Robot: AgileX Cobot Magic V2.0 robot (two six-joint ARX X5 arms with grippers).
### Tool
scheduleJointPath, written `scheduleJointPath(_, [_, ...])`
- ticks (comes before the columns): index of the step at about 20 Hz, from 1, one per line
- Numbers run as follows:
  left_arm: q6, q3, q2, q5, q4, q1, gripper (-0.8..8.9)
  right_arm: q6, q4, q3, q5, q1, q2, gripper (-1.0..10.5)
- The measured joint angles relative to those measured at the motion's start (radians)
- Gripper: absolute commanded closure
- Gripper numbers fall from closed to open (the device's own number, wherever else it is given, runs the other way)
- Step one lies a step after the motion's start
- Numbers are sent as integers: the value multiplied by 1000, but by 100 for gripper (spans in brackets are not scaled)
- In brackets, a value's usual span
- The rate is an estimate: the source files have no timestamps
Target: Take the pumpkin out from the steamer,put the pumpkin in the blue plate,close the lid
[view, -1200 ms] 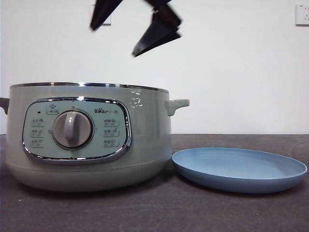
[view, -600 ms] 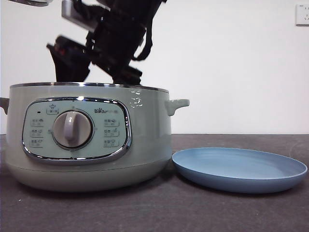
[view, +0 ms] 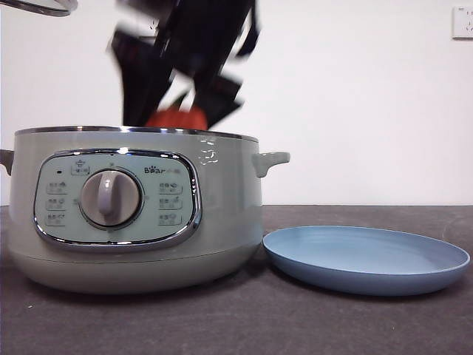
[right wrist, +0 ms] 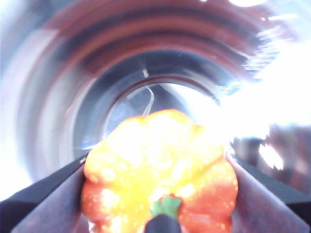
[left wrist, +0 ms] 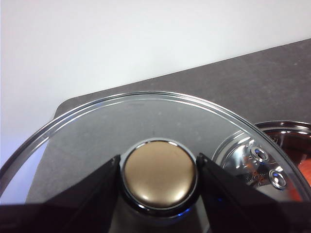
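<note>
Two grippers are busy in front of you. Your right gripper (right wrist: 160, 194) has its black jaws pressed against both sides of the small orange-red ribbed pumpkin (right wrist: 160, 174), whose green stem shows at the near edge in the right wrist view. From the front, that same pumpkin (view: 175, 118) peeks just above the chrome rim of the large round sage-green steamer (view: 133, 214), with the dark, blurred arm coming down on it from above. Below it in the wrist view you see the shiny inside of the pot, smeared by motion.

Your left gripper (left wrist: 159, 174) is clamped on the brownish knob of the round glass lid with the chrome rim (left wrist: 97, 121), held up off the pot; only a sliver of that lid (view: 37, 7) shows at the top left corner of the front view.

Beside the steamer, on the dark table (view: 295, 325), lies the wide shallow light-blue plate (view: 367, 259), close to the pot's base.
</note>
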Motion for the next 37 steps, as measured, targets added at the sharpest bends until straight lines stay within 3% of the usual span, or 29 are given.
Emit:
scheduleJointPath(4, [0, 0, 4, 0, 33, 0, 822, 18, -284, 1, 0, -111, -196, 950])
scheduleJointPath(8, [0, 0, 14, 50, 56, 0, 822, 112, -464, -4, 0, -265, -274, 951])
scheduleJointPath(11, [0, 0, 15, 85, 73, 0, 822, 166, -390, -123, 3, -338, -310, 951])
scheduleJointPath(16, [0, 0, 15, 81, 75, 0, 822, 208, -31, -489, 71, -354, -351, 951])
scheduleJointPath(19, [0, 0, 15, 81, 75, 0, 822, 214, 154, -629, 71, -357, -348, 950])
scheduleJointPath(29, [0, 0, 15, 119, 75, 0, 822, 203, 249, -656, 70, -364, -250, 932])
scheduleJointPath(33, [0, 0, 15, 133, 75, 0, 822, 199, 253, -656, 70, -364, -250, 589])
scheduleJointPath(37, [0, 0, 15, 132, 75, 0, 822, 199, 254, -656, 70, -364, -228, 531])
